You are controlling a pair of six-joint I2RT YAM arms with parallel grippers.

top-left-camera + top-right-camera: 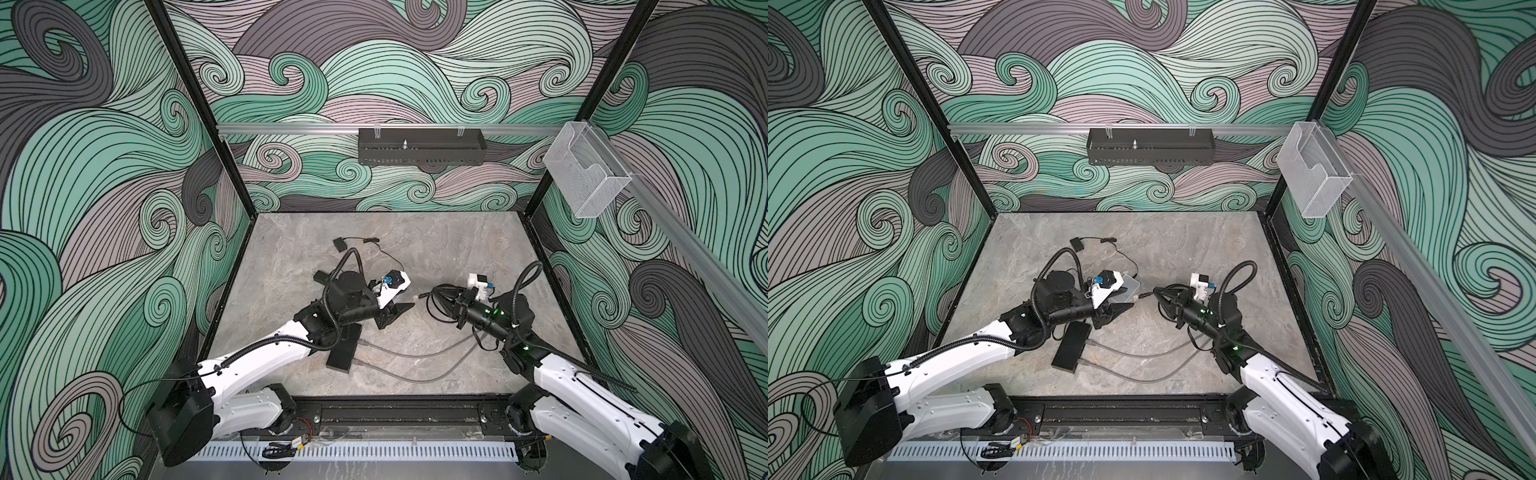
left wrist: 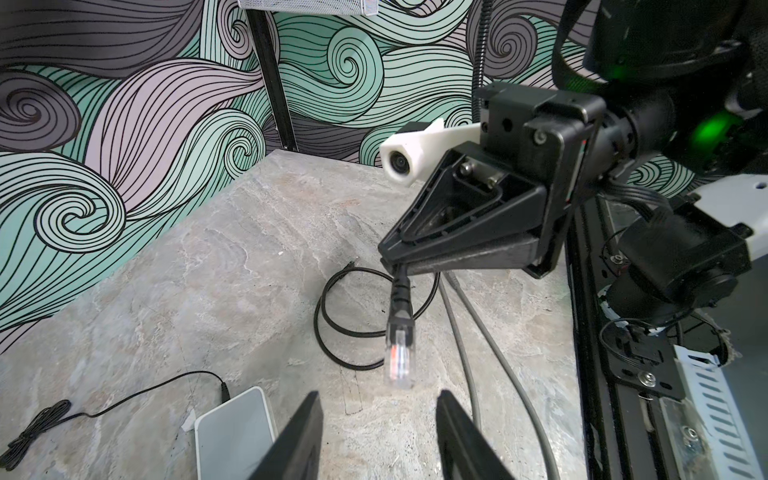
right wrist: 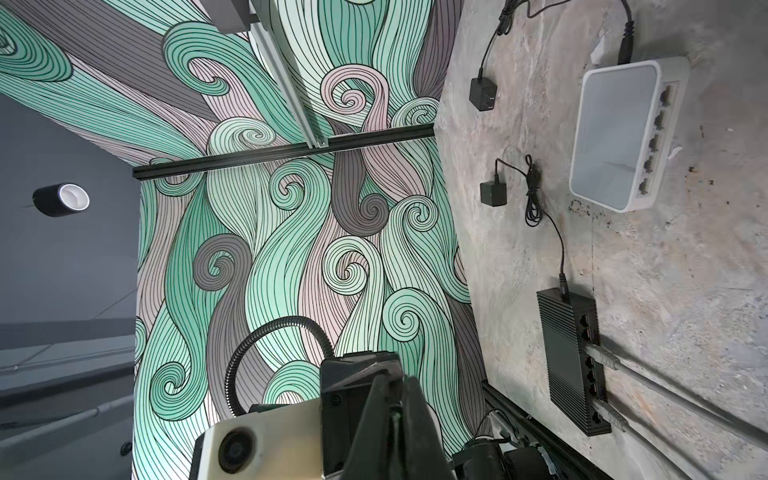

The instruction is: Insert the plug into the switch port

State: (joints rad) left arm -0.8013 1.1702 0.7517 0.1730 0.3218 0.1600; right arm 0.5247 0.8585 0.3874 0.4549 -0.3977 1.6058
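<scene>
— Logging item one, RJ45 plug [image 2: 400,357]: where, and at which step?
— Unseated; hangs in mid-air between the grippers, outside the white switch's ports. Step, by my reading: handover between grippers.
— Holders?
— Right gripper [image 2: 395,266]: pressed together on the black Ethernet cable [image 2: 401,282] behind the plug. Left gripper [image 2: 377,401]: half spread, empty, touching nothing.
— Next move?
— Probably a square pinch on the plug, then alignment with a free port.

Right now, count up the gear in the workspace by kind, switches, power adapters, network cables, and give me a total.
Switches: 2, white switch, black switch
Power adapters: 2, white switch's adapter, black switch's adapter
Network cables: 3, grey cable, second grey cable, black cable
Total: 7
</scene>
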